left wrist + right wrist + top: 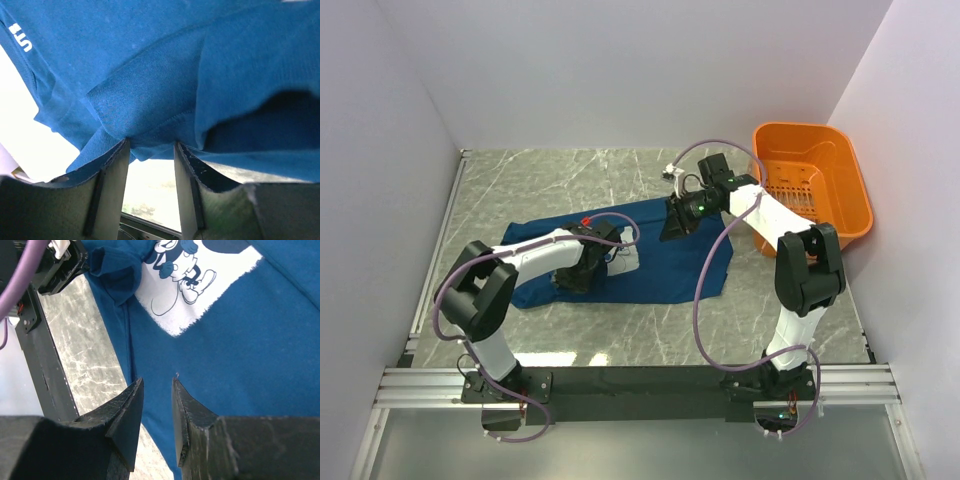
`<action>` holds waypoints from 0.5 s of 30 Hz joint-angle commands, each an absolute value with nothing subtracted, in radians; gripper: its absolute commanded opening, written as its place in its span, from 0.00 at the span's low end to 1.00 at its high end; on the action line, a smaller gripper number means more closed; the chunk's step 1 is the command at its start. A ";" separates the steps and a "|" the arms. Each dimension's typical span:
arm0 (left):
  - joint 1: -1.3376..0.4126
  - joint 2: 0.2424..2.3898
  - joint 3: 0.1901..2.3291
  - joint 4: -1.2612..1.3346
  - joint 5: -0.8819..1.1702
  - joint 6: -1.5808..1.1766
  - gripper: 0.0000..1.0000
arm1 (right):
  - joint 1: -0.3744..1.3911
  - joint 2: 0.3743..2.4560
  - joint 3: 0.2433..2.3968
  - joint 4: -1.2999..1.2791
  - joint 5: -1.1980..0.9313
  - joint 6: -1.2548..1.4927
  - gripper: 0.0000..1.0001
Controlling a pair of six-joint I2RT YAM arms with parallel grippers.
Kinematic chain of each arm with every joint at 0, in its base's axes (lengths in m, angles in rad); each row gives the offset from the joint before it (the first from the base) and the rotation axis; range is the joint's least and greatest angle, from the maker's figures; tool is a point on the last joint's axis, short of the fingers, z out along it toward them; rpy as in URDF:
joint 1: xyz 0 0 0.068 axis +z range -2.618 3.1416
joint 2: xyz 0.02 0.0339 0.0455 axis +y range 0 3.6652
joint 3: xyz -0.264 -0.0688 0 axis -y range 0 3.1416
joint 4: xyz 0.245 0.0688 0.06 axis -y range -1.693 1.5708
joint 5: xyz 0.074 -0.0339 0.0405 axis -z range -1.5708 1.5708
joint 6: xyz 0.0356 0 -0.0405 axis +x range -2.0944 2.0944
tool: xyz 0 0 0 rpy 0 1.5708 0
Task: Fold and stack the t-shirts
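- One t-shirt (660, 265): dark teal-blue, lying across the middle of the top view, with one pale print (200, 280) of a cartoon figure at the top of the right wrist view.
- One orange basket (835, 150), at the upper right of the top view.
- Two robot arms, rising from the bottom of the top view.
- Two grippers: the left gripper (582, 278) left of centre, the right gripper (677, 228) just above centre.
- One marbled table (560, 175).

Two arms with white links and black joints, looped purple cables, dark wedge-shaped fingers (127, 415) on each tool, black base plates.
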State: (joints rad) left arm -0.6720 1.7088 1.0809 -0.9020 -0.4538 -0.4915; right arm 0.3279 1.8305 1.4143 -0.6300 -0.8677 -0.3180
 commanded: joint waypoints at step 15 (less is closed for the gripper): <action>-0.677 1.727 1.094 -0.870 -0.460 -0.466 0.53 | 0.273 1.761 1.401 -0.627 -0.902 -0.314 0.37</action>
